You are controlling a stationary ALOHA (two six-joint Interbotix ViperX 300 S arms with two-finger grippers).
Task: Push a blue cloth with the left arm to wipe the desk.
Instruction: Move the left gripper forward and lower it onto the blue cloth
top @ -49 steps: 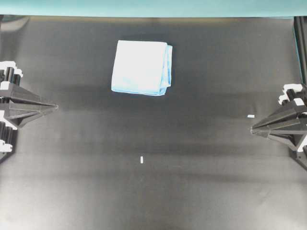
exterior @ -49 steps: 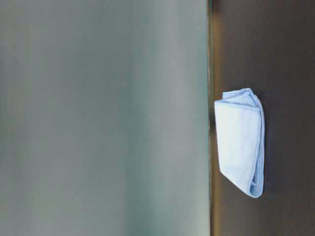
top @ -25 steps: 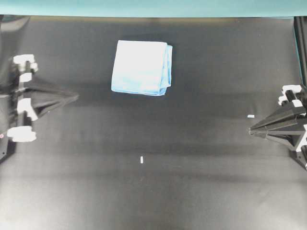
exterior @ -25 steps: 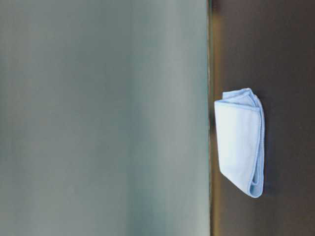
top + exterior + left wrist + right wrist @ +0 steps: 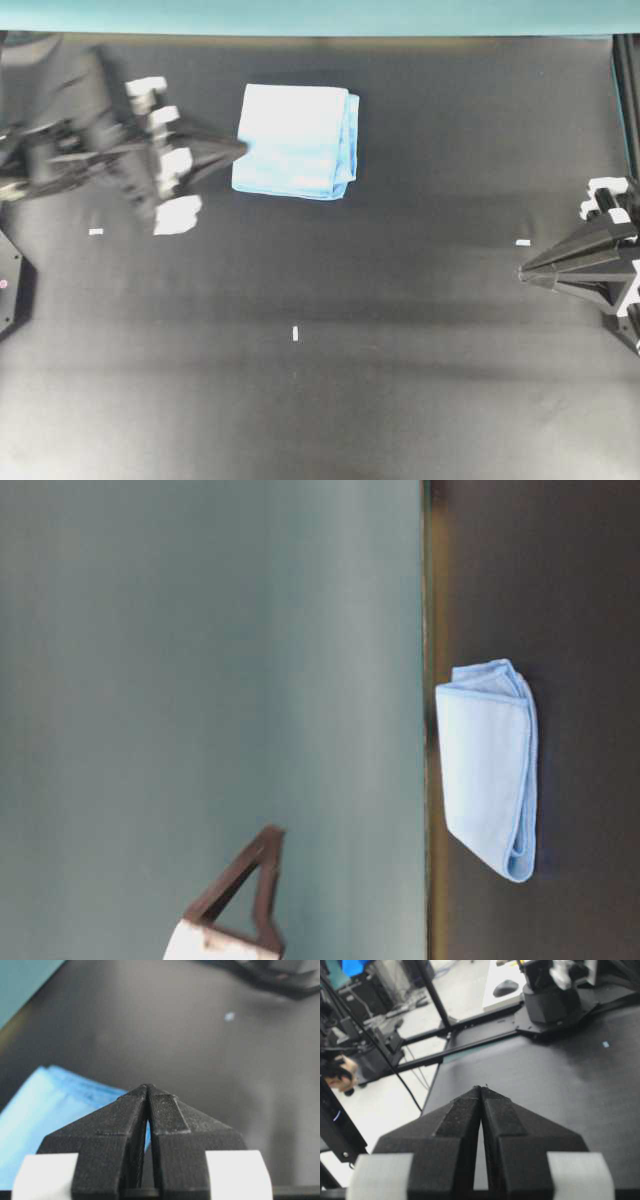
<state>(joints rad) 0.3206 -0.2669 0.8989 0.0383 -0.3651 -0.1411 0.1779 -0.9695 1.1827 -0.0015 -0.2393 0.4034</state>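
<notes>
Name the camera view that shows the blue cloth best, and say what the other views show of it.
The overhead exterior view: the whole blue cloth lies unobstructed, with the left tool at its edge. The table-level exterior view shows it whole but at a grazing angle. The left wrist view catches only a part behind the tool. The right wrist view shows none of it.

In the overhead view, the cloth [image 5: 296, 141] lies on the desk [image 5: 400, 380] in the upper middle of the frame, near the top edge. The left gripper [image 5: 240, 148] sits at upper left, its tip meeting the cloth's left edge. The right gripper [image 5: 524, 271] is at the right edge, mid-height, well apart from the cloth.
</notes>
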